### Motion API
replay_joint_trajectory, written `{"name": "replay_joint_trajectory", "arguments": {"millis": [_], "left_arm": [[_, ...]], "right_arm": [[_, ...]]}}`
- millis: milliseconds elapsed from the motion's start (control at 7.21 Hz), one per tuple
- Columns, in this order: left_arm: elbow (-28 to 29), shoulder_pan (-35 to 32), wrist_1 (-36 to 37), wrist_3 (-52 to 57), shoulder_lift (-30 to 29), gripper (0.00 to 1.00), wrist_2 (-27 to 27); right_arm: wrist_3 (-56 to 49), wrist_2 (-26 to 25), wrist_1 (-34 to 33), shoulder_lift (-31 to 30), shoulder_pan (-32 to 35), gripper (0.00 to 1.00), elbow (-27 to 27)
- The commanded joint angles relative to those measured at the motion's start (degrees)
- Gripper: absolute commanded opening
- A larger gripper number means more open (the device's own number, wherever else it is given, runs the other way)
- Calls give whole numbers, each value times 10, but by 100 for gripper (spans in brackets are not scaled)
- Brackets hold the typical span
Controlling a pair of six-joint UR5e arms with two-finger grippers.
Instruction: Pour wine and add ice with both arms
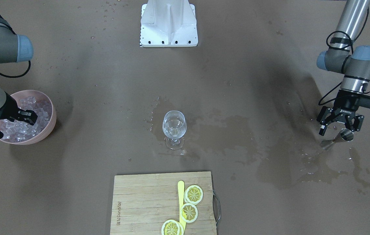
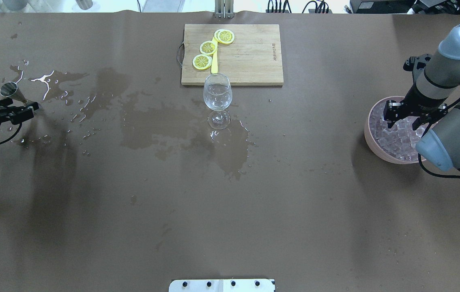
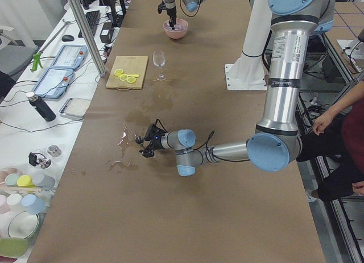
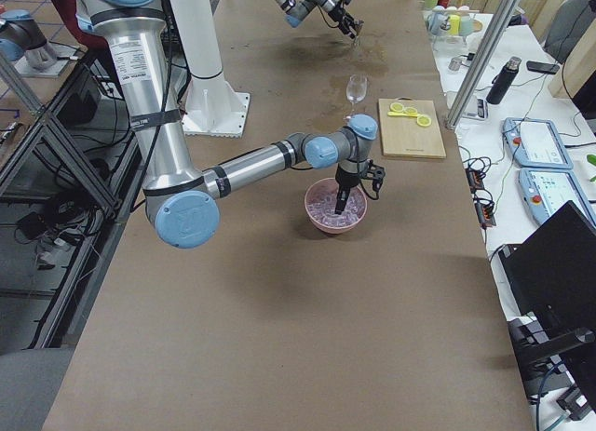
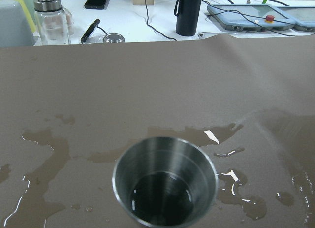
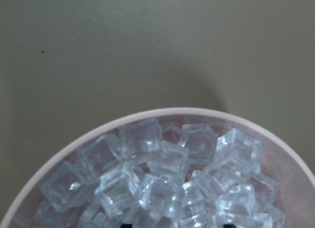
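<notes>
Bench note. Your left gripper (image 1: 339, 129) is hanging low over the tabletop (image 1: 106, 81) with its jaws spread wide. The steel jigger (image 1: 346, 134) is standing just beside the fingertips, not visibly clamped, and a little clear liquid is sitting in its cup. Your right gripper (image 1: 31, 118) is reaching down into the pink bowl (image 1: 50, 127), jaws apart, with its tips among the ice (image 1: 15, 130); whether a cube is caught between them, you cannot tell. The wine (image 1: 174, 129) is sitting as a small clear measure in the glass (image 1: 174, 116), which is standing mid-tabletop amid wet stains. Lemon slices (image 1: 193, 194) are lying on the board (image 1: 146, 202) at the far edge.
</notes>
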Motion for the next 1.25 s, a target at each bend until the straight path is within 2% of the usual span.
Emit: {"name": "replay_joint_trajectory", "arguments": {"millis": [0, 416, 555, 693, 971, 1109], "left_arm": [[10, 4, -3, 1, 0, 97, 19], [15, 18, -3, 0, -3, 97, 50], [16, 19, -3, 1, -6, 93, 51], [16, 19, -3, 1, -7, 90, 50], [17, 19, -2, 5, -8, 85, 52], [18, 19, -2, 8, -7, 78, 52]], "right_arm": [[-2, -18, 1, 0, -2, 67, -7], [2, -17, 0, 4, -8, 50, -11], [4, -17, 0, 5, -8, 45, -10], [12, -17, 0, 4, -10, 35, -8], [22, -17, 0, 3, -3, 27, -6], [24, -17, 0, 4, -1, 24, -5]]}}
